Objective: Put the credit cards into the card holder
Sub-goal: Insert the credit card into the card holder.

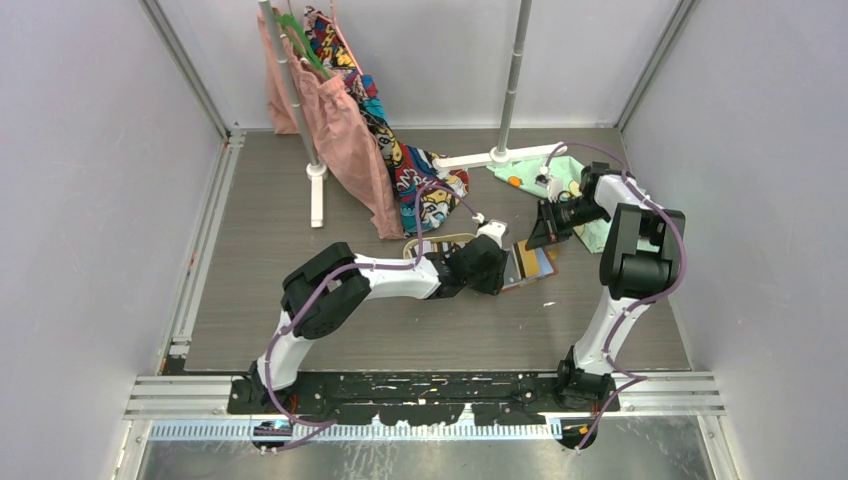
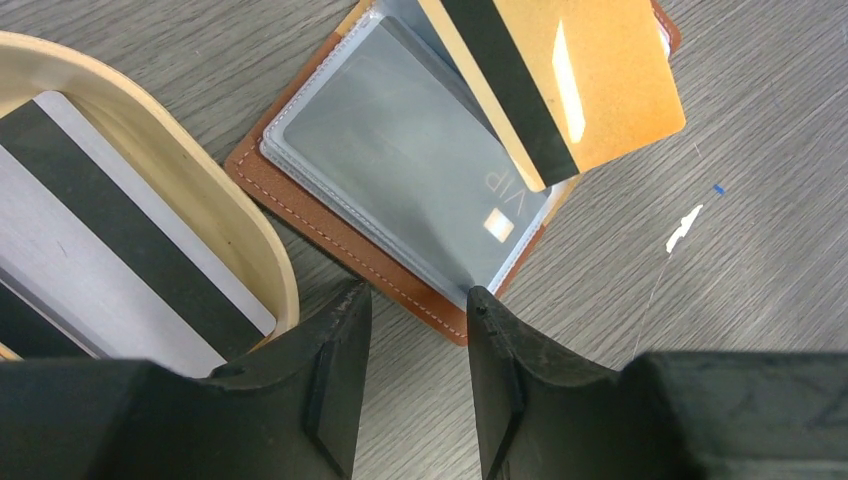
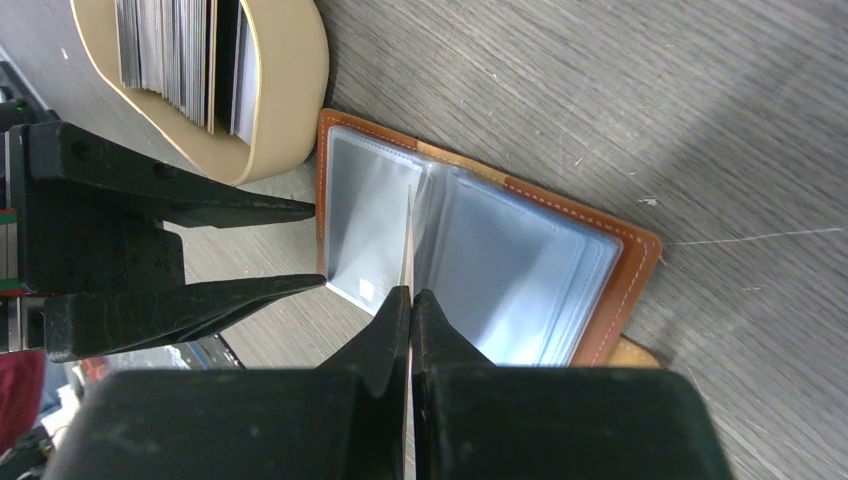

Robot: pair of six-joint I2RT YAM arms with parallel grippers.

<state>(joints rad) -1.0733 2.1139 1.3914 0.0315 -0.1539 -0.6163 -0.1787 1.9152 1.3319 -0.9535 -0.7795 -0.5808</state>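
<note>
Pinching a gold black-striped plastic card [image 2: 570, 80] edge-on, the right gripper [image 3: 409, 305] hangs over the tan-brown leather card holder [image 3: 322, 190] — spread open on the grey wood table [image 2: 760, 250], clear sleeves up, just beside an oval wooden tray [image 2: 230, 210]. Left gripper [image 2: 419, 295], jaws parted, hovers at its edge.

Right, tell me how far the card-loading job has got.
Done: one grey VIP card looks sleeved in the open card holder. In hand: the right gripper pinches a gold card above it, not yet in. The left gripper hangs open by the holder's edge. Left: several striped cards sit in the wooden tray.
</note>
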